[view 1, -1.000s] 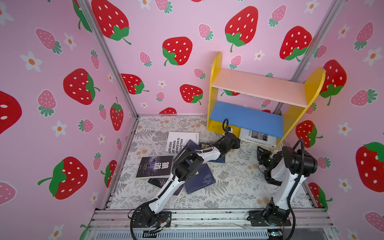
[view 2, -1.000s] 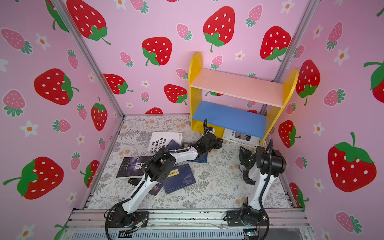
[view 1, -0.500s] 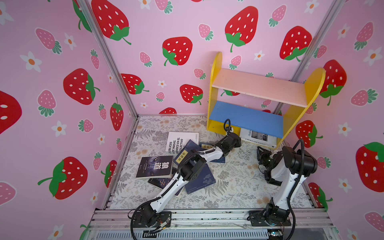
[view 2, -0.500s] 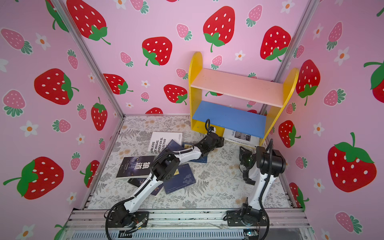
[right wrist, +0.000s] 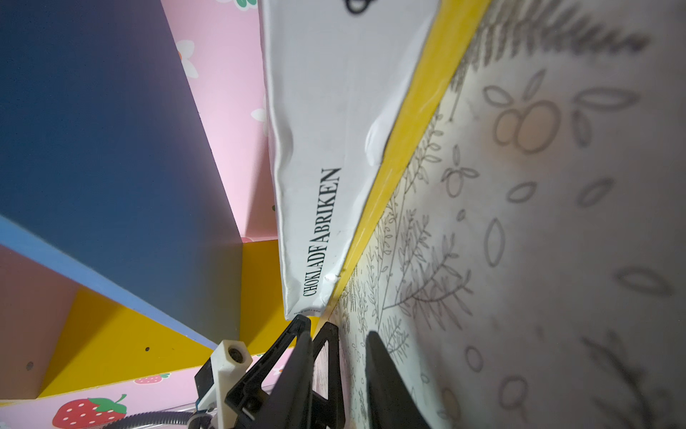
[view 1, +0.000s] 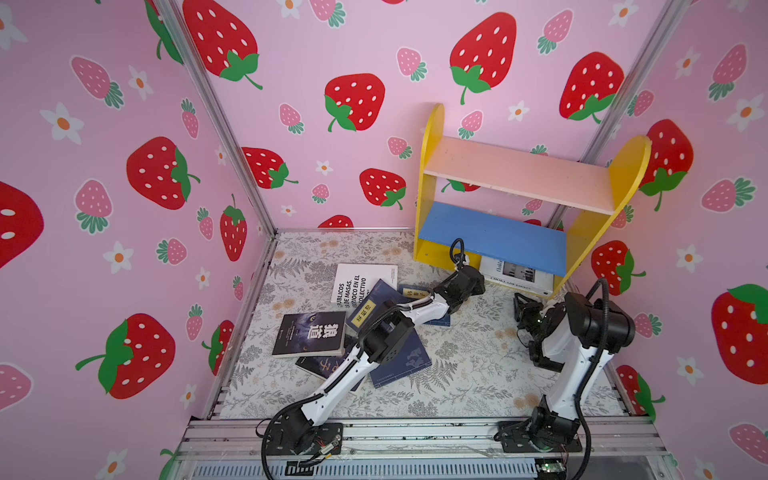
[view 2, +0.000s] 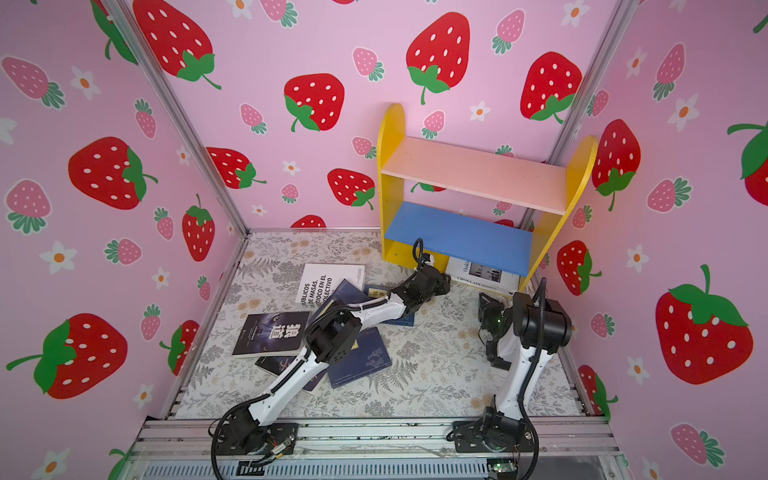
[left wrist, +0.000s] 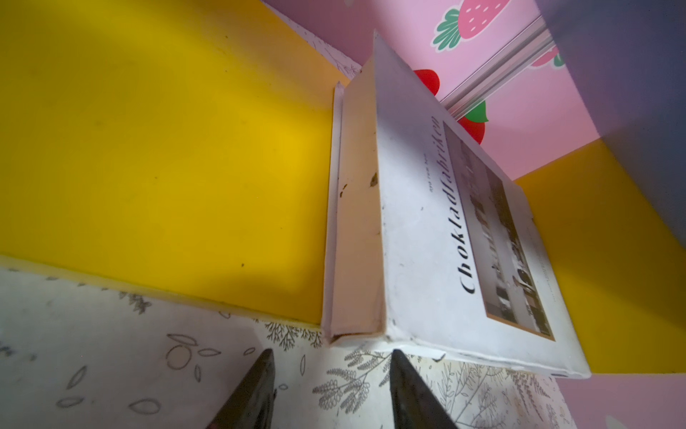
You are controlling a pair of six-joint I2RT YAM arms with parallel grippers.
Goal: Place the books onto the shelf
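In both top views the shelf (view 1: 515, 178) (view 2: 473, 174) stands at the back of the desk (view 1: 478, 365) (view 2: 436, 365), on the right side. One white book (view 1: 515, 274) (view 2: 482, 276) lies on the lowest level, under the blue board (view 1: 494, 237) (view 2: 457, 239). The other books (view 1: 309, 334) (view 2: 270, 332) lie in a loose heap on the desk, left of the shelf, and some lie on top of each other. The left arm reaches over the heap. The left claw (view 1: 478, 284) (view 2: 444, 286) is at the left front corner of the white book. The right claw (view 1: 521, 303) (view 2: 486, 305) is low over the desk, just in front of the shelf's right end. From up here we cannot tell how wide either claw is.

In the left wrist view the left claw (left wrist: 332, 356) has its two fingers (left wrist: 256, 390) well apart, with only desk cloth between them. It holds nothing. The corner of the white book (left wrist: 427, 241) is just ahead of the tips. The book rests on the shelf's yellow bottom board (left wrist: 167, 167), and its corner sticks out a little over the front edge.

In the right wrist view the right claw (right wrist: 339, 345) is open only a little and holds nothing. We look along the spine of the white book (right wrist: 326, 148), with the blue board (right wrist: 111, 148) on one side and the desk (right wrist: 538, 223) on the other.
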